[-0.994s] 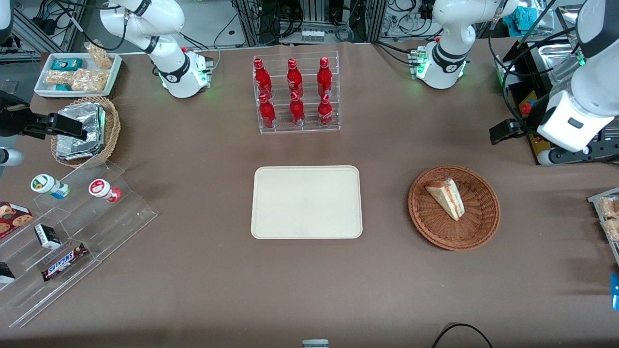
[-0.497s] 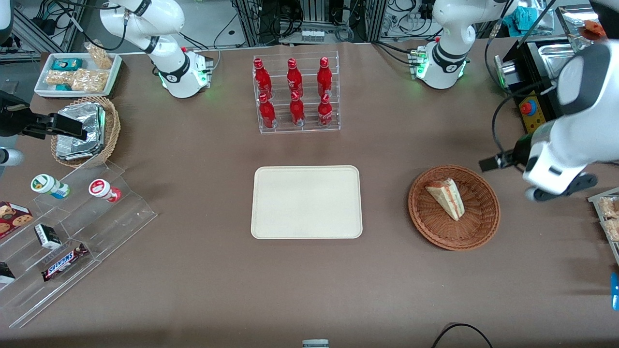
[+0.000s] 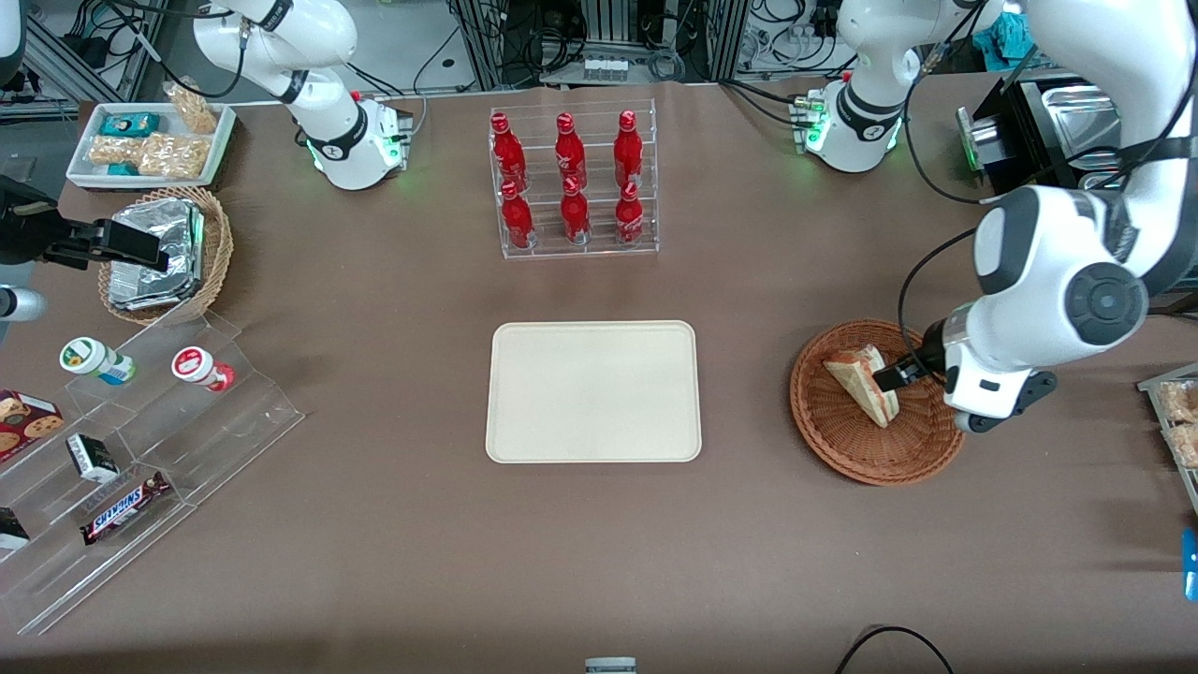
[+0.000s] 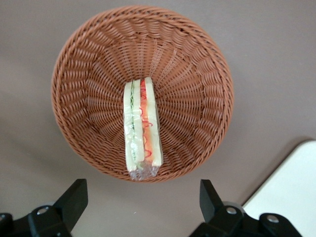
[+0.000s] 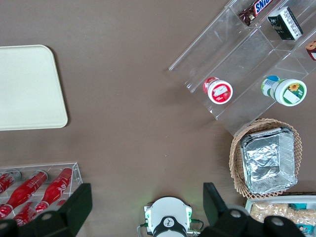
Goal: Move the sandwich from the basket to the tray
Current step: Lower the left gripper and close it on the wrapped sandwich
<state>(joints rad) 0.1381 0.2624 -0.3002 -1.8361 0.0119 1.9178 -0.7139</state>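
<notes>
The sandwich (image 3: 863,382) (image 4: 141,131), a white-bread wedge with red and green filling, lies in the reddish-brown wicker basket (image 3: 842,449) (image 4: 197,74). My left gripper (image 3: 897,376) (image 4: 142,200) hangs above the basket, right over the sandwich. It is open, its two black fingers (image 4: 74,197) spread wide with nothing between them, and apart from the sandwich. The cream tray (image 3: 593,391) (image 4: 291,197) lies bare on the table beside the basket, toward the parked arm's end.
A clear rack of red bottles (image 3: 571,183) stands farther from the front camera than the tray. Toward the parked arm's end are a tan basket of foil packs (image 3: 164,251), a white snack tray (image 3: 150,142) and a stepped acrylic shelf (image 3: 140,440).
The left arm has swung in from the working arm's end of the table and come down over the basket. The sandwich, basket and tray have not moved.
</notes>
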